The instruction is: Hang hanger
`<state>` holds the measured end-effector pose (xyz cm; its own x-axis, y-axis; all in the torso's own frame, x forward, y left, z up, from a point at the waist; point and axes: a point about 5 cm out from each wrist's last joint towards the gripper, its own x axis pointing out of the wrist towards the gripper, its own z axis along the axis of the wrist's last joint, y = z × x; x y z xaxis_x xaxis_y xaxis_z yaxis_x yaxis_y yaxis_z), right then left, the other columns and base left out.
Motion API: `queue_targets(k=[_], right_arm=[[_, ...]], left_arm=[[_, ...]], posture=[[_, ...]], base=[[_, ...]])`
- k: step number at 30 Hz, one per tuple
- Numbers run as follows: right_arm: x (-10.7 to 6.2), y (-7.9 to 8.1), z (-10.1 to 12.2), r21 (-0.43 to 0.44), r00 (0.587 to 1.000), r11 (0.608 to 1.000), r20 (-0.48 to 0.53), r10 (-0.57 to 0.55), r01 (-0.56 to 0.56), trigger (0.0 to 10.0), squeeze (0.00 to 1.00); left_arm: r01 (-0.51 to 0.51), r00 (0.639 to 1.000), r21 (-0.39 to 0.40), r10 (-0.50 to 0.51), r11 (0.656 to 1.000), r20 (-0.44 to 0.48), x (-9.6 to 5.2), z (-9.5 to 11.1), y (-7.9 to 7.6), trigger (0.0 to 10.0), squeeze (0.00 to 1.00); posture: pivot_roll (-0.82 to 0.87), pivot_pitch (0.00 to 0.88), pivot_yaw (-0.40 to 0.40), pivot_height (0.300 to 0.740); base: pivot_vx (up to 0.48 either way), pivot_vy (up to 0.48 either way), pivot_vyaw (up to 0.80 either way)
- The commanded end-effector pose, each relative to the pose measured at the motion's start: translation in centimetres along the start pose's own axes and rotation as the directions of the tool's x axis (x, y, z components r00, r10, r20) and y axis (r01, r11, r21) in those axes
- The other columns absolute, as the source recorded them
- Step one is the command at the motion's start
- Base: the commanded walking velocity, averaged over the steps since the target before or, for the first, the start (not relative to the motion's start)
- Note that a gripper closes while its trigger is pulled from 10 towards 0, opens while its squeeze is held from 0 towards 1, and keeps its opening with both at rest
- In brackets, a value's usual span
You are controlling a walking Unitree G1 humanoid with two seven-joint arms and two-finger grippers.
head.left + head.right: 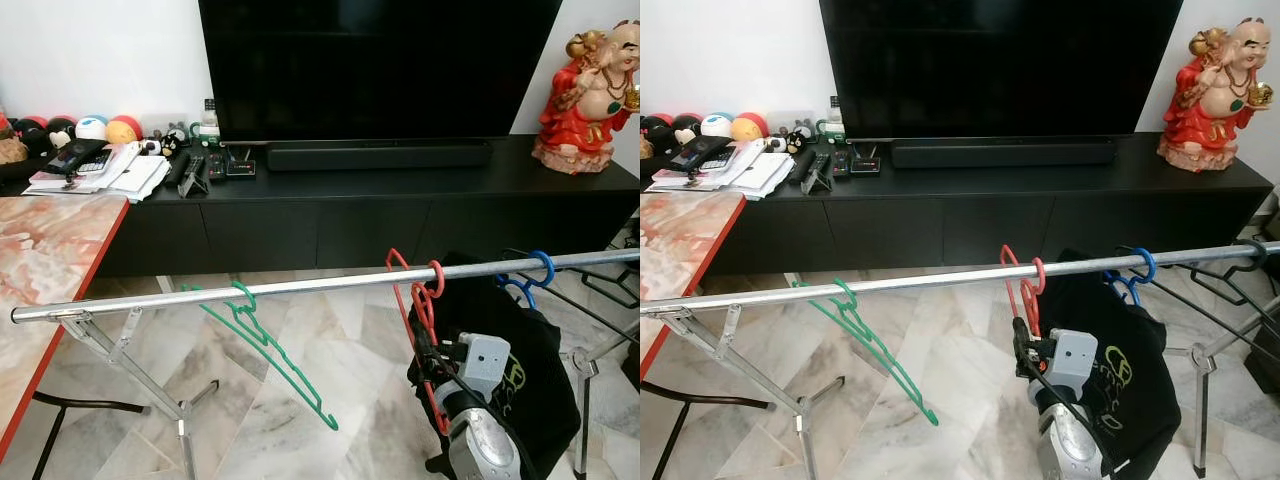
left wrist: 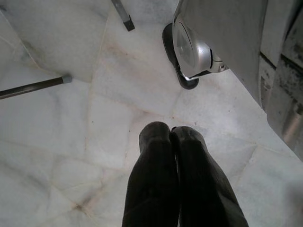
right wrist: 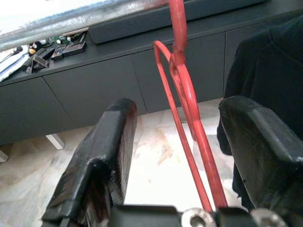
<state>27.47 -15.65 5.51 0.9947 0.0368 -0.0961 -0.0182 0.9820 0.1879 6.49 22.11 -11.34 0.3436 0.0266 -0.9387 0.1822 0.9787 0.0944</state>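
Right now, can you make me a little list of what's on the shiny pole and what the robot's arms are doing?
Pole: long silver metal rail, running across the room on folding legs
Hooked on it: green plastic hanger, tilted; red plastic hanger; blue plastic hanger beside a black garment
Right gripper: fingers open, either side of the red hanger, not pinching
Left gripper: fingers shut, pointing at the pale marble floor, idle
Behind: black TV cabinet, red laughing statue
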Motion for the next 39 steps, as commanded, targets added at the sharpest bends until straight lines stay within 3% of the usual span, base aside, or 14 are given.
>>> queue_targets(k=[1, 12, 39], right_arm=[[-0.1, 0.1, 0.3, -0.001, 1.0, 1.0, 0.009, -0.001, 0.001, 10.0, 0.0], [-0.2, 0.2, 0.2, -0.003, 1.0, 1.0, 0.0, -0.008, 0.008, 10.0, 0.0], [0.7, -0.5, 1.6, -0.042, 1.0, 0.999, -0.003, 0.001, -0.001, 10.0, 0.0]], left_arm=[[0.0, 1.0, 0.008, 0.001, 1.0, -0.02, -0.1, -0.5, 0.0, 10.0, 0.0], [0.001, 1.0, 0.006, -0.001, 1.0, -0.02, -0.1, -0.5, 0.1, 10.0, 0.0], [0.003, 1.0, -0.047, -0.003, 0.999, -0.002, 0.0, -0.3, -0.6, 10.0, 0.0]], posture=[[0.0, 0.0, -0.006, 0.74], [0.0, 0.0, -0.006, 0.74], [-0.01, 0.0, -0.052, 0.74]], base=[[0.0, 0.0, 0.0], [0.0, 0.0, 0.0], [-0.264, 0.0, 0.0]])
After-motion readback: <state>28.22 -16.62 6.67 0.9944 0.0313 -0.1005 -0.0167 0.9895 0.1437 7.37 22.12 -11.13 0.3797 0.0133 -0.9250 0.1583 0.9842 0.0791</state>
